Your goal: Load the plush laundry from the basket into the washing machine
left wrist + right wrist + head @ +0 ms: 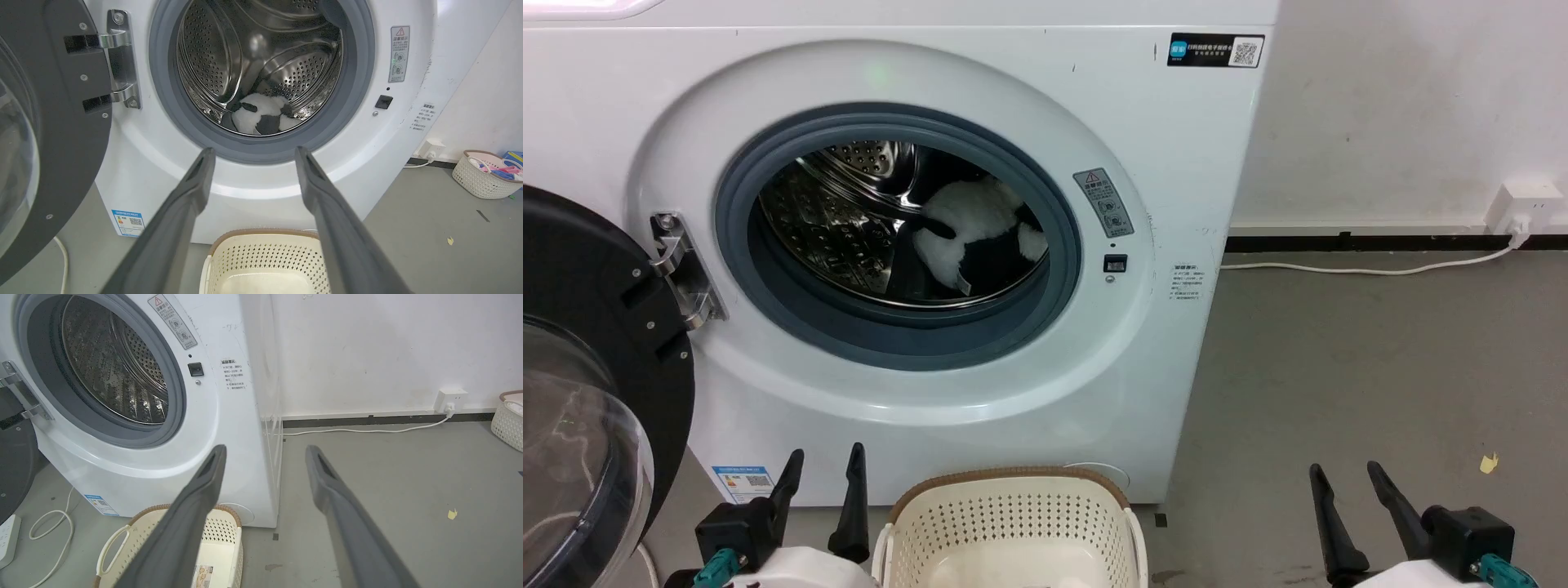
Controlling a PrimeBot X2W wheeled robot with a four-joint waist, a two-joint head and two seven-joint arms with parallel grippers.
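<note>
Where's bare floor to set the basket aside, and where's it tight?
Free: the grey floor right of the washing machine, between the wall cable behind and a second basket far right; just a yellow scrap lies there. Tight: left of the basket, by the open door, where a power strip sits.

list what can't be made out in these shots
basket: near half cut off by the head view's bottom edge.
plush laundry: underside hidden behind the washing machine gasket, left wrist view.
sticker print: too small to read, head view.
second basket: cut by the left wrist view's right edge.
</note>
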